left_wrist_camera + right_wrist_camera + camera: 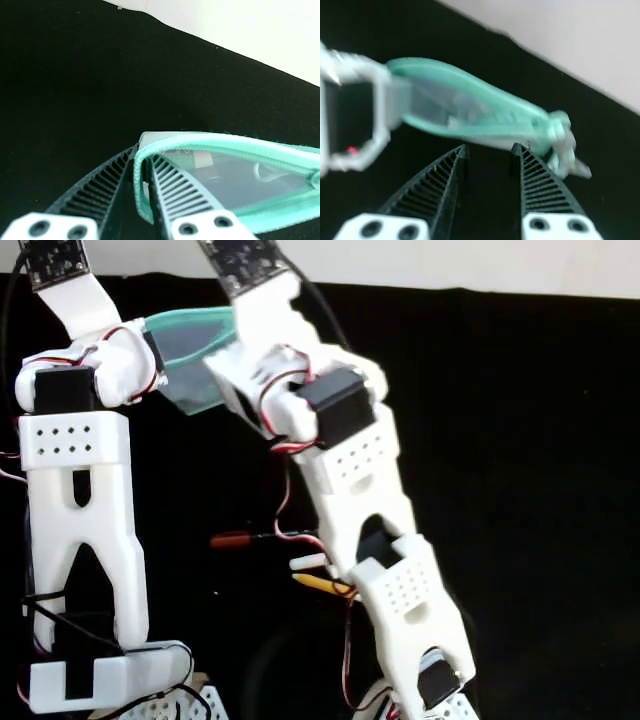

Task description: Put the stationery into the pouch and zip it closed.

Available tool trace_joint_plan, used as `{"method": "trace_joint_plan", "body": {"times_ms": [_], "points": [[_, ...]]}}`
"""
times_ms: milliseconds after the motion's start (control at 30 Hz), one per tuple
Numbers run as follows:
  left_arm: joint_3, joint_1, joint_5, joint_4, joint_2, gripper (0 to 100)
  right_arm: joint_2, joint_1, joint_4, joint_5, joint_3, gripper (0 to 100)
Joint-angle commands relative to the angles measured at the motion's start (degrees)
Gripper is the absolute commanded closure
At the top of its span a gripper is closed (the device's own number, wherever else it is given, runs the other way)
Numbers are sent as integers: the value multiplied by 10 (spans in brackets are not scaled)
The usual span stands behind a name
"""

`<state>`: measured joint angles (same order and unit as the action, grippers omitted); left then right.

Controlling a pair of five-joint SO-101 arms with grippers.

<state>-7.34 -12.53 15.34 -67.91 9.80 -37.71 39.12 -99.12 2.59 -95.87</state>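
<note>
The left gripper [142,150] is pinching the pouch [190,355] by its nine-o'clock end, with the long axis running nine-to-three. The right gripper [490,147] is partly open.

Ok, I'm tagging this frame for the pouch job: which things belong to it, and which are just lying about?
Belong to the job:
- pouch, gripped by the left pincer
- right pincer, open beside the pouch
- red pen, white stick and yellow pencil, lying loose

Just there:
- black table cover
- white wall behind
</note>
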Motion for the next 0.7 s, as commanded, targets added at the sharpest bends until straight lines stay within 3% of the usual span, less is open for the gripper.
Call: {"method": "trace_joint_plan", "body": {"times_ms": [0, 400, 500, 667], "points": [[-4, -9, 1, 13, 2, 993, 43, -30, -18, -2, -51, 857], [-4, -9, 1, 13, 2, 993, 45, -57, -20, 0, -52, 857], [-4, -9, 1, 13, 2, 993, 65, -56, -21, 47, -45, 857], [-4, -9, 1, 13, 2, 993, 124, -59, -21, 77, 85, 854]]}}
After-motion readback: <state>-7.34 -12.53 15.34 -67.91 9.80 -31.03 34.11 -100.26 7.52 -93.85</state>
